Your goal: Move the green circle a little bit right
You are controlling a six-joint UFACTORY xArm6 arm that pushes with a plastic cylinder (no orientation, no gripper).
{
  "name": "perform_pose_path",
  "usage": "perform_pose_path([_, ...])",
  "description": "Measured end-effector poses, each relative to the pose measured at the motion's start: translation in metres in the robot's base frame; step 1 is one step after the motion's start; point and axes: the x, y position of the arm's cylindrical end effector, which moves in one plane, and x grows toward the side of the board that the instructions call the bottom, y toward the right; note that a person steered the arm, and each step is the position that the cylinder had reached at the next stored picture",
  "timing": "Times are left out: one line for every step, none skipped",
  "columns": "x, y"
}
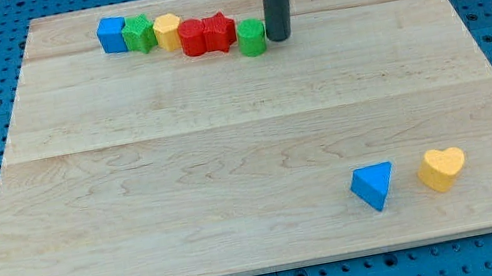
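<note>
Standing on the wooden board (pixel 230 161), my tip (pixel 280 38) is just right of the green circle (pixel 252 37), about touching it. No jaws here, only a rod. Left of the circle sit 5 blocks in a row; 2 more lie well below the tip.

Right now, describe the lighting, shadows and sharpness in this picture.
Camera view: even, diffuse light on the wooden board, no harsh glare. Shadows are soft and short, hugging the blue triangle and yellow heart. Blocks look sharp; my tip, just right of the green circle, is crisp too, with the rod cropped at the view's top.
</note>
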Motion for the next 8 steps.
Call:
perform_pose_path([0.037,-0.079])
perform_pose_path([0.032,-0.152])
perform_pose_path([0.013,-0.139])
perform_pose_path([0.0,-0.134])
perform_pose_path([-0.013,-0.133])
perform_pose_path([-0.025,-0.13])
perform_pose_path([-0.025,-0.13])
perform_pose_path([-0.02,-0.13])
